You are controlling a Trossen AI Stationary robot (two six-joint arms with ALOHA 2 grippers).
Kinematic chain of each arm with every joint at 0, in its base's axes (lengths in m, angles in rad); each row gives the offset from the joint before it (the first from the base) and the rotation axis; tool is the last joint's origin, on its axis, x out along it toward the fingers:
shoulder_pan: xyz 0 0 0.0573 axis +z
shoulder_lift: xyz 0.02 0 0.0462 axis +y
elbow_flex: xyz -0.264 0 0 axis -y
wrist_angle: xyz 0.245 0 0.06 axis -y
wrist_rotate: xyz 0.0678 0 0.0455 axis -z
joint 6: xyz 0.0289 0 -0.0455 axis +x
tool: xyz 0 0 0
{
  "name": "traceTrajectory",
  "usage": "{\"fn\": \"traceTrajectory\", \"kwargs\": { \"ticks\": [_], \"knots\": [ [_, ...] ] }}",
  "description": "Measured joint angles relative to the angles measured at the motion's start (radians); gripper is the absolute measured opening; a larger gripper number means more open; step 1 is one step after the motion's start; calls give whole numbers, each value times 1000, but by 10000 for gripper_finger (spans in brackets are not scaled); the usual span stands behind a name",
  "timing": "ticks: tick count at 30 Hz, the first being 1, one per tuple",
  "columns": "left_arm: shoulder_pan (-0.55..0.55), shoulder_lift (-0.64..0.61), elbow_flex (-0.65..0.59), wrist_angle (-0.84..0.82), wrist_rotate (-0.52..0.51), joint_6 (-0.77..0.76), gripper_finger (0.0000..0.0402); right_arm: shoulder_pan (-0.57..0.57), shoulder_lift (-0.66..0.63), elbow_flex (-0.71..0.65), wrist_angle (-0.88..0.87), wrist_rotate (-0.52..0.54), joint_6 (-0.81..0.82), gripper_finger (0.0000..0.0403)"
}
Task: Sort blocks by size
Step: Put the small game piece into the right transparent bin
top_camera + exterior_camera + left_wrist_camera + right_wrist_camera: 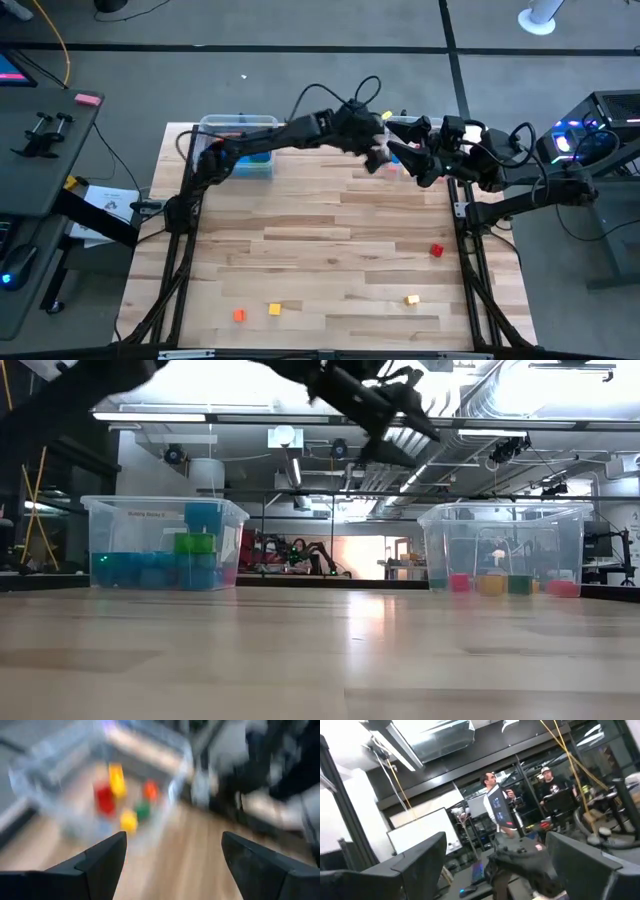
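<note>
Left gripper (172, 852) is up beside the far-right bin (400, 150), fingers (102, 857) wide apart with nothing between them. Looks like mid-swing: the bin beside it holds small blocks (117, 795) in red, yellow, orange and green. The low view shows the same small cubes (505, 584) along that bin's floor.

Far-left bin (165, 545) holds the bigger blue and green blocks (195, 543), stacked.

Right gripper (495, 860) sits just beside the left one at the far right of the tabletop (320, 250), raised and pointing out into the room. Fingers apart, empty, waiting.

Still loose on the tabletop: red block (436, 250) right of centre, yellow block (412, 299) near right, orange block (239, 315) and another yellow (274, 310) near left. All four look small, so probably right-bin material.

Next move, my read: left arm swings to the near side and comes down on one loose cube with the fingers straddling it. Cubes are tiny, so alignment must be tight. The orange/yellow pair sit close together; risk of nudging one.
</note>
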Motion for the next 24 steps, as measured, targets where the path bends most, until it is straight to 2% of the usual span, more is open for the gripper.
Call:
{"fn": "traceTrajectory", "kwargs": {
  "ticks": [3,5,7,11,14,16,19,22,24],
  "knots": [
    [-31,-79,-80,-164,41,34,307,0,-2,0,-6,-6,56,336],
    [-79,-152,-218,-110,39,37,303,0,-7,0,-24,-24,69,336],
    [-134,-244,-420,79,41,-25,300,0,-14,0,-68,-53,62,336],
    [-246,-440,-901,573,26,-267,295,1,-42,0,-278,-78,91,336],
    [-330,-549,-1196,846,-91,-471,294,1,-31,2,-556,-98,185,336],
    [-379,-613,-1333,982,-207,-566,294,1,25,2,-780,-197,258,336],
    [-414,-687,-1444,1030,-362,-650,294,60,162,-2,-1129,-368,292,336],
    [-419,-731,-1487,997,-409,-667,294,156,295,-3,-1474,-395,230,336],
    [-410,-752,-1490,1006,-408,-647,294,209,365,-46,-1599,-390,210,336]
  ]
}}
